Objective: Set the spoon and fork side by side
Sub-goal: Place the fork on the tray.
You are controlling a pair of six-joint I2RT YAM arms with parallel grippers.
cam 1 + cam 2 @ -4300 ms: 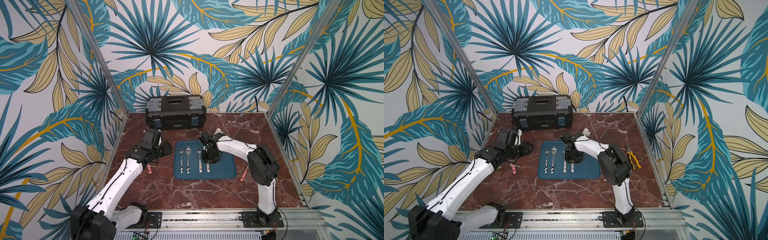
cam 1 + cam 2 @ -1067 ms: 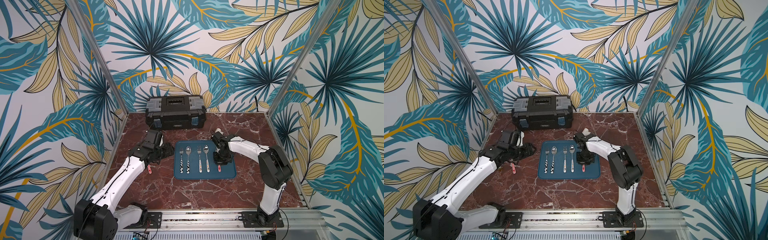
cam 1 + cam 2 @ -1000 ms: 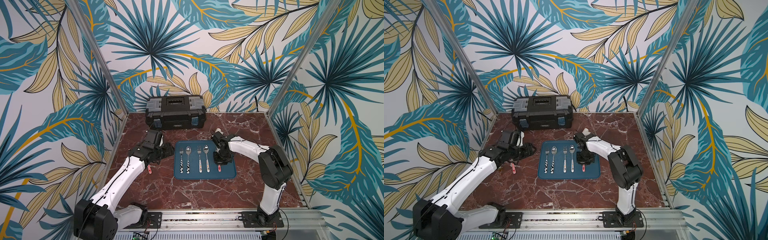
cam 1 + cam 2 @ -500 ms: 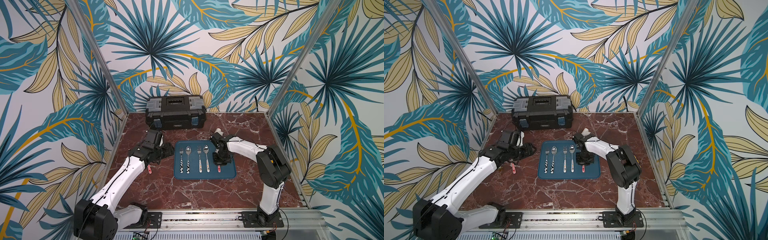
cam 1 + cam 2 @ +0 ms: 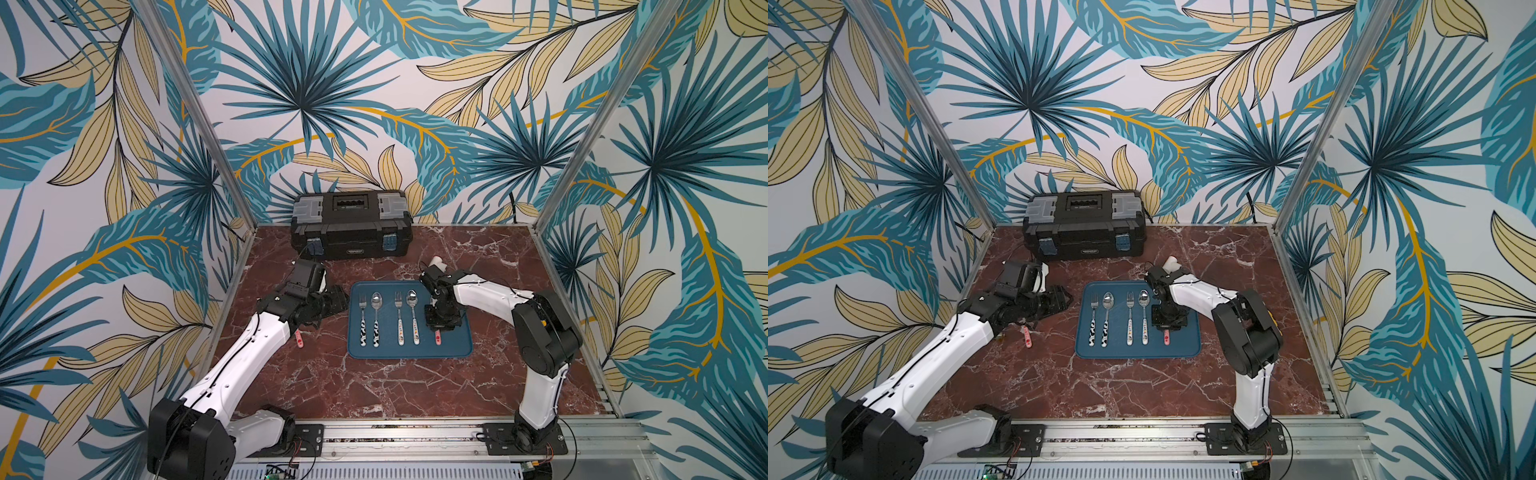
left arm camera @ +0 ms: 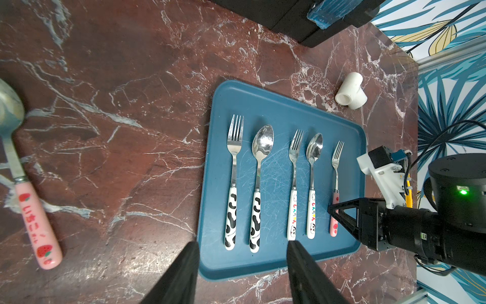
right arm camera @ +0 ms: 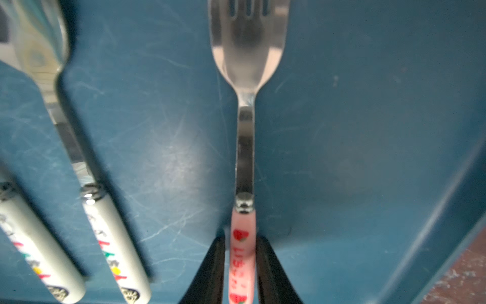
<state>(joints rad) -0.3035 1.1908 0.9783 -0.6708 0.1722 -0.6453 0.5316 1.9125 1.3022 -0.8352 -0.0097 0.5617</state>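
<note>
Right wrist view: pink fork (image 7: 243,158) now down flat on the blue tray (image 7: 368,131). Right gripper (image 7: 240,240) just starting to open, fingers a tiny bit apart beside the handle, not squeezing. Left gripper (image 6: 242,243) half open, holding nothing. Pink spoon (image 6: 34,210) out on the table (image 6: 105,131), probably next to bring beside the fork.

Soft overhead light, faint shadows. The right wrist view blurs the pink-handled steel fork (image 7: 245,147); glare patches the blue plastic tray (image 7: 171,163).
</note>
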